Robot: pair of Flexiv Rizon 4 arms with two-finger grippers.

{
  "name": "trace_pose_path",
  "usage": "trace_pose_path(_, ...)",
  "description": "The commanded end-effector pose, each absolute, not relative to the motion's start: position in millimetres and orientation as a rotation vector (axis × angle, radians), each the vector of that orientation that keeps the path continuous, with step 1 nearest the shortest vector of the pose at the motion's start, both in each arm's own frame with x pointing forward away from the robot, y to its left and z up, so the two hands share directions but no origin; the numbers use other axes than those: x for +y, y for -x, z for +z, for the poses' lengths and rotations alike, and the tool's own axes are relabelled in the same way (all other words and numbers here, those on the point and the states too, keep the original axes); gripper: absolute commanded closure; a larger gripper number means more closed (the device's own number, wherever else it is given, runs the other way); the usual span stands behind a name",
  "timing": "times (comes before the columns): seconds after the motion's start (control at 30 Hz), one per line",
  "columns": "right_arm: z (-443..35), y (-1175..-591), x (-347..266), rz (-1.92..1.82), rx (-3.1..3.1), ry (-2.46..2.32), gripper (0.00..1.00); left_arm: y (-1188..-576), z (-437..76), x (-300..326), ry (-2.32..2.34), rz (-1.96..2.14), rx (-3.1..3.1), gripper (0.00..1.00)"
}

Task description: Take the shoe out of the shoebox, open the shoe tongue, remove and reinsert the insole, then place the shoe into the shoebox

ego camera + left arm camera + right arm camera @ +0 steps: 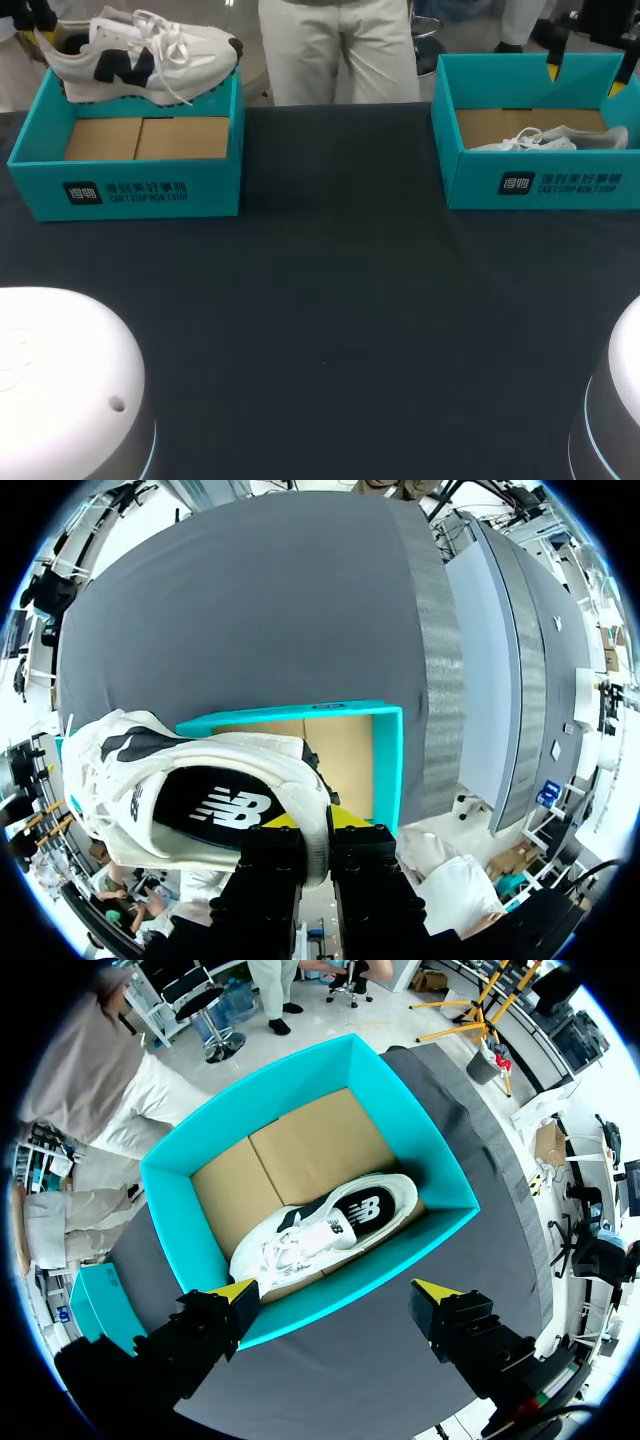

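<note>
Your left end effector is clamping down on the shoe. In the left wrist view, both fingers are pinching the white heel wall from either side, with barely a gap between them. You are looking straight down onto the black insole just ahead of the fingers.

From the head view, the shoe is hanging over the far rim of the shoebox, out at ten o'clock on the desk. Its sole is facing down, its toe is pointing toward three o'clock and its laces are dangling down its side. You cannot tell from here whether the sole is touching that rim. Beneath it, the cardboard floor of the shoebox is showing.

Over at two o'clock, your right end effector is hovering above the second shoebox, well clear of it. Its fingertips are standing wide apart and are gripping nothing. A second shoe is lying inside that box on the cardboard floor, close along the near wall. It is well below the spread fingers and is touching neither of them.
</note>
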State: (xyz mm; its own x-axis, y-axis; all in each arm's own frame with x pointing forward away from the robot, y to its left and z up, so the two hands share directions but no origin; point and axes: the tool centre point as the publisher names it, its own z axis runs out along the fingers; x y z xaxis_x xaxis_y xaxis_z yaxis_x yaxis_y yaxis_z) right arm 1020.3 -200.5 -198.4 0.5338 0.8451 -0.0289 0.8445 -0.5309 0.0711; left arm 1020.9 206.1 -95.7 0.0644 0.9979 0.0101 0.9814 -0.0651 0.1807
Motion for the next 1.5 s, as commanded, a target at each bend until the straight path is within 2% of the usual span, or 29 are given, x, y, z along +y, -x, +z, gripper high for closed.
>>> trace_pose_path(0.03, -198, -1019, -201, 0.017, 1.481, -2.683, 0.00, -981, -89, 178, -2.198, 0.279, 2.028, 1.00)
trace_pose_path(0.43, -198, -1019, -201, 0.017, 1.481, -2.683, 0.00, -902, -109, 82, -2.320, 0.217, 1.965, 1.00)
trace_pose_path(0.73, -198, -1019, -201, 0.017, 1.481, -2.683, 0.00, -862, -124, 33, -2.385, 0.140, 1.936, 1.00)
trace_pose_path(1.5, -198, -1019, -201, 0.017, 1.481, -2.683, 0.00, -847, -129, 20, -2.476, 0.161, 1.844, 1.00)
